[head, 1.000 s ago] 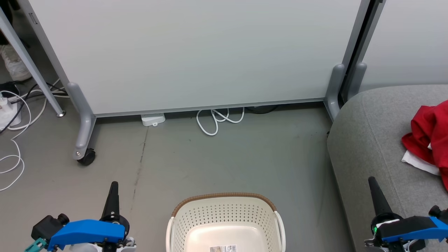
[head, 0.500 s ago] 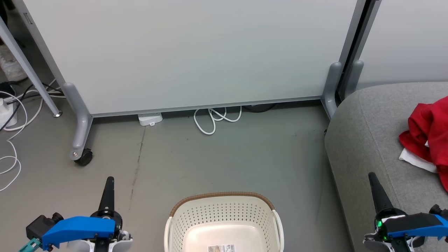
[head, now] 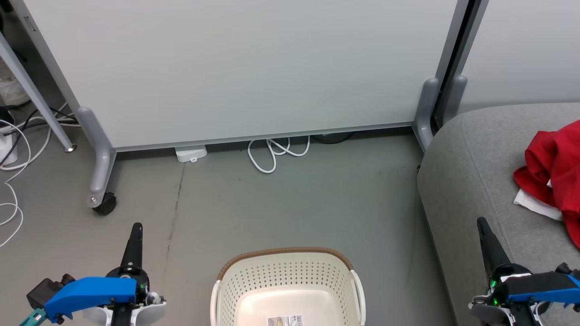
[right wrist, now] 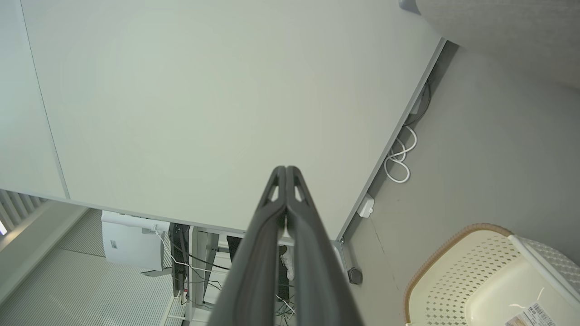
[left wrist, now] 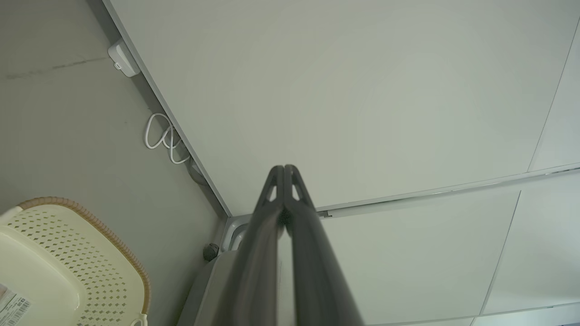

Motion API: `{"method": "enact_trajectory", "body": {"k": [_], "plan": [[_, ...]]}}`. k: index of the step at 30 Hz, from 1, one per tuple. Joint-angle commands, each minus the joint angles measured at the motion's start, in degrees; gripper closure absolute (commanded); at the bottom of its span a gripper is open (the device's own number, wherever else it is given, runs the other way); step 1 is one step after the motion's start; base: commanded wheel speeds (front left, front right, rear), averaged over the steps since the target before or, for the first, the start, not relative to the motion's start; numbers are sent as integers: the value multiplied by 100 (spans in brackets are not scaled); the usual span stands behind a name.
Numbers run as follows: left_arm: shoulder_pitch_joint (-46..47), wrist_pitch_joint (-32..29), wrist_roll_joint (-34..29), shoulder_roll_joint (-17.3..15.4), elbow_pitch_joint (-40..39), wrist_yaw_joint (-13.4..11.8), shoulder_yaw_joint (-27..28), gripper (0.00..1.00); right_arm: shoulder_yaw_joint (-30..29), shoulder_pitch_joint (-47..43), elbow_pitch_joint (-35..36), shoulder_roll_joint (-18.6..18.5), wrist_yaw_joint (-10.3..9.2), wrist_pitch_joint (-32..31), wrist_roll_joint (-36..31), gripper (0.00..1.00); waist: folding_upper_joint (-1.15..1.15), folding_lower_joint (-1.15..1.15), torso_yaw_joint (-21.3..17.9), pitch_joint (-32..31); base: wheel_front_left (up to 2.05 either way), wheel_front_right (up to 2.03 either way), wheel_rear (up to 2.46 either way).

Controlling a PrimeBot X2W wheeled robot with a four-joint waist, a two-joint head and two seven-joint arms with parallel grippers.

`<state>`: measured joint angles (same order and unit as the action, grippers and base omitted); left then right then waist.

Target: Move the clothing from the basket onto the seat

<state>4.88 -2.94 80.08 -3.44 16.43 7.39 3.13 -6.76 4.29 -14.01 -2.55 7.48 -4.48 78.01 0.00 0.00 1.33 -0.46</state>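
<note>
Red clothing [head: 555, 172] lies bunched on the seat [head: 471, 181], far right of the basket [head: 285, 250] and well apart from it, with a white panel showing at its lower-left edge. Basket sits on the grey floor [head: 317, 203], brown rim toward the partition panel [head: 244, 68]. Its bottom shows bare cream plastic and a printed label [head: 284, 320]. Seat's rounded edge is near the basket's right side, with a strip of floor between them. Open floor runs from the basket's rim to the panel's bottom edge, where a looped white cable [head: 272, 156] lies. Castor [head: 106, 204] stands beyond and left of the basket. Left gripper [head: 136, 225] hovers left of the basket, right gripper [head: 480, 220] right of it over the seat's edge. Both pairs of fingers pressed closed, gripping nothing.
</note>
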Motion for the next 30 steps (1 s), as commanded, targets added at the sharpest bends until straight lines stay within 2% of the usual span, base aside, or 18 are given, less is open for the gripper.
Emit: {"method": "enact_trajectory", "body": {"k": [1,30], "plan": [[113,-28,80,-8,-63,14,55,100,7,96,28,-42,2,-30,110,100,0,0,-3,2,0,0,0],[161,-348,1125,54,-241,18,336,100,24,213,1,-47,2,-198,1323,100,0,0,-117,56,0,0,0]]}}
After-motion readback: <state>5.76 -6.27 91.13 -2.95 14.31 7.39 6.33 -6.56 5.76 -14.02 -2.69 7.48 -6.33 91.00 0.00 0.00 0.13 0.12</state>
